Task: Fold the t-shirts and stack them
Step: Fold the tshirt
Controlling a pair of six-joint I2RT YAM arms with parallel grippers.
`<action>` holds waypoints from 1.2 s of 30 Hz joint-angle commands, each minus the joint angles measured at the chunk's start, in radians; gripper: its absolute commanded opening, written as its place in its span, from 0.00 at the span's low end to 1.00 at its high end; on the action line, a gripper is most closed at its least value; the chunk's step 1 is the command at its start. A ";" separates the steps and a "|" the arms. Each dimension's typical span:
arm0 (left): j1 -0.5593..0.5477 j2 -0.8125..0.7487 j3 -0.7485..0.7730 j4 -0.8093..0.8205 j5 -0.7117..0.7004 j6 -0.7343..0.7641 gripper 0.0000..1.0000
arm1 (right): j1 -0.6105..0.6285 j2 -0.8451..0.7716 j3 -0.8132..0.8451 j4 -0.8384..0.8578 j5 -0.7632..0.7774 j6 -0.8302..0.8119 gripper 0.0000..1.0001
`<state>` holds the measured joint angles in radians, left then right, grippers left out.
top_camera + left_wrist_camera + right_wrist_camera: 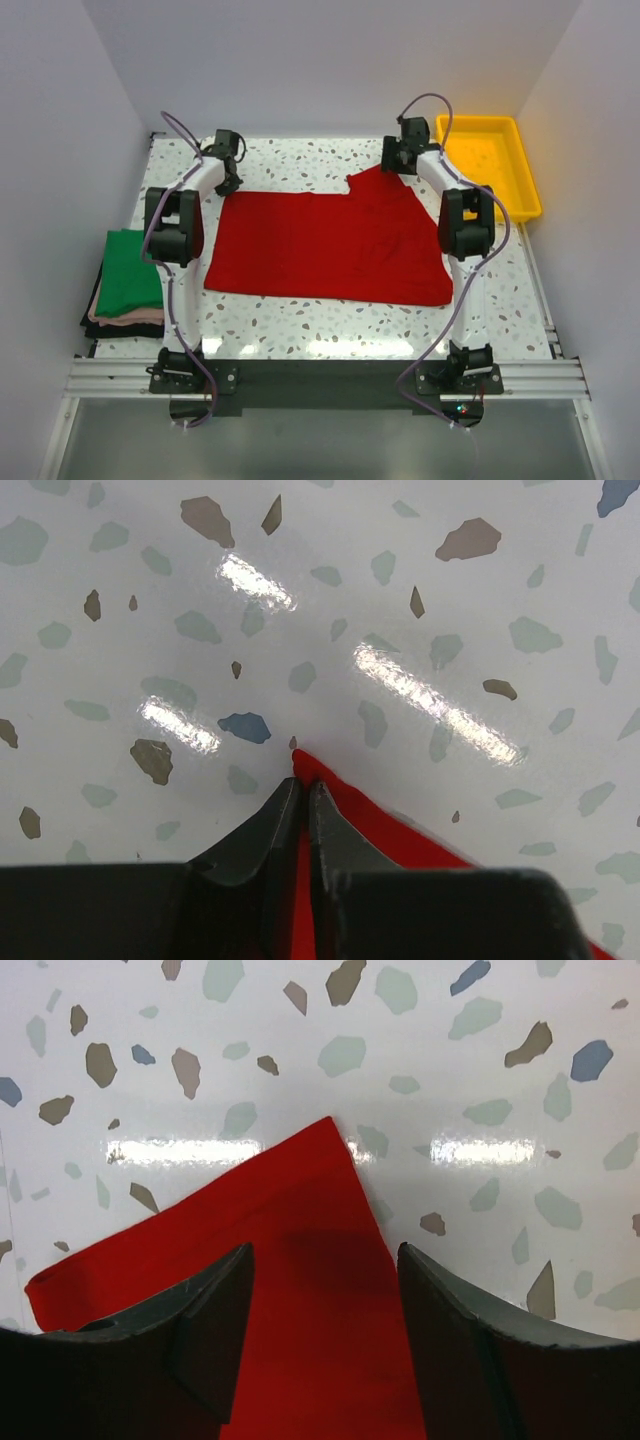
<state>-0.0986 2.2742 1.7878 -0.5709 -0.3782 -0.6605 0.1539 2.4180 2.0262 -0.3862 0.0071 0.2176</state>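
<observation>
Red t-shirt spread flat on the speckled desk between two grippers.
The left gripper is clamped on one far corner; the right gripper hangs apart over the other. A green t-shirt tops a pile well back-left of the left gripper.

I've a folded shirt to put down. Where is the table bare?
Bare table runs along the near side, between the red t-shirt and the arm bases. A thinner strip lies behind it, between left pincer and right pincer. Crowded: green t-shirt at left, yellow tray far right.
</observation>
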 commanded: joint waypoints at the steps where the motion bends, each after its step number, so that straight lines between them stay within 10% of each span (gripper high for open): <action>1: -0.003 -0.001 0.004 0.020 -0.007 0.012 0.12 | 0.021 0.033 0.098 -0.034 0.077 -0.047 0.63; 13: -0.003 0.001 -0.007 0.032 0.007 0.021 0.04 | 0.076 0.187 0.335 -0.218 0.192 -0.087 0.59; 23: -0.001 -0.002 -0.013 0.054 0.035 0.022 0.00 | 0.076 0.170 0.319 -0.215 0.172 -0.070 0.16; 36: 0.011 -0.062 -0.053 0.160 0.028 0.030 0.00 | 0.059 0.018 0.258 -0.057 0.274 -0.032 0.00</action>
<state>-0.0982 2.2642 1.7515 -0.4805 -0.3519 -0.6567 0.2287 2.5557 2.2742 -0.5289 0.2321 0.1688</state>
